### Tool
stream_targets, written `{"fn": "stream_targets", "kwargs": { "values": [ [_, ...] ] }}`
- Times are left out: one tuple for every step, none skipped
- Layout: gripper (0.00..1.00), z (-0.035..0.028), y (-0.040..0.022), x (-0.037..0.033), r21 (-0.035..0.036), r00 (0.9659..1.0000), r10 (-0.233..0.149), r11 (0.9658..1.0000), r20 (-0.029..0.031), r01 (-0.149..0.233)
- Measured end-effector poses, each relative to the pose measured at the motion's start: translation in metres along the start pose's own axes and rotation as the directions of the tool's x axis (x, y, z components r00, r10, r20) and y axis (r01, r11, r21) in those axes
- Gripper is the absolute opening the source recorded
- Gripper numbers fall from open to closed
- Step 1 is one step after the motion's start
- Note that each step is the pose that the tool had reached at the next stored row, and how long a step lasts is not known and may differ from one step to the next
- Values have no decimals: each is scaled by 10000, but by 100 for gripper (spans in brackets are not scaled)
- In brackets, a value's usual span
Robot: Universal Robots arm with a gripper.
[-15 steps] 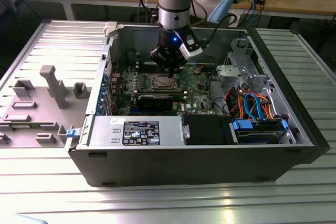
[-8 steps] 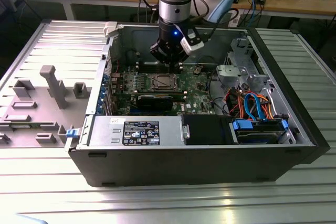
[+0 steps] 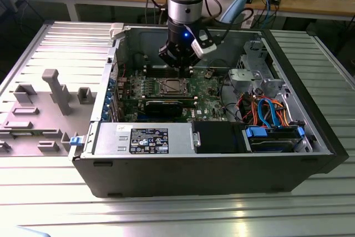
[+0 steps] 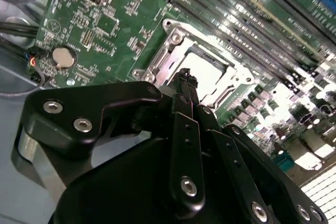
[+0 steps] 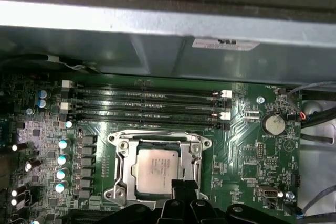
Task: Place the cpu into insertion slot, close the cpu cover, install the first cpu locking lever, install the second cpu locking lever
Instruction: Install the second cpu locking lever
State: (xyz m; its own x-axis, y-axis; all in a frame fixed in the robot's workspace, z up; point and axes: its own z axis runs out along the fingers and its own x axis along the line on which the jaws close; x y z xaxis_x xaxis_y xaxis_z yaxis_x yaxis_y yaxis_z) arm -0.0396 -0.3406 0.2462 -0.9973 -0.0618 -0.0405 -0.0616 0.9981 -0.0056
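Pressed together and holding nothing, as far as I can read it: the jaws of the gripper [image 4: 187, 80] meet in a thin black tip in the second wrist view, hanging just over the near edge of the insertion slot [image 4: 195, 72]. From here the cpu cover [image 4: 167, 56] glares silver around the socket, lying flat by my judgement.

Switching to the first wrist view, I get the clearest look. I see the cpu [image 5: 156, 170] seated square in the insertion slot [image 5: 116, 191], its grey metal top showing through the window of the cpu cover [image 5: 124, 164], which looks folded down around it. The gripper [image 5: 181, 186] tip sits at about five o'clock from the chip, at the frame's edge, very near or touching it; I can't tell which. The memory slots [image 5: 147, 103] run past at twelve o'clock, and a coin cell [image 5: 273, 125] lies at two o'clock.

In the exterior view, the gripper [image 3: 178, 65] hangs inside the open computer case [image 3: 211, 178], with the socket [image 3: 171, 86] directly beneath it at six o'clock.

My read on progress: chip placed, cover apparently shut. Whether either locking lever is latched I cannot make out, so I count both levers as the work remaining.
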Motion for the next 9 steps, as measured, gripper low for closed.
{"fn": "stream_targets", "kwargs": {
  "values": [
    [11,0,-18,1,1,10000,0,10000,0,0],
    [11,1,-33,2,0,10000,0,10000,1,0],
    [11,3,-55,4,0,10000,0,10000,0,0],
    [11,3,-69,5,1,10000,0,10000,0,0],
    [11,4,-85,6,1,10000,0,10000,0,0],
    [11,6,-106,7,1,10000,1,10000,0,-1],
    [11,8,-133,10,0,10000,0,10000,0,0],
    [11,9,-153,12,0,10000,1,10000,1,-1],
    [11,10,-164,14,1,10000,1,10000,1,-1]
  ]
}}
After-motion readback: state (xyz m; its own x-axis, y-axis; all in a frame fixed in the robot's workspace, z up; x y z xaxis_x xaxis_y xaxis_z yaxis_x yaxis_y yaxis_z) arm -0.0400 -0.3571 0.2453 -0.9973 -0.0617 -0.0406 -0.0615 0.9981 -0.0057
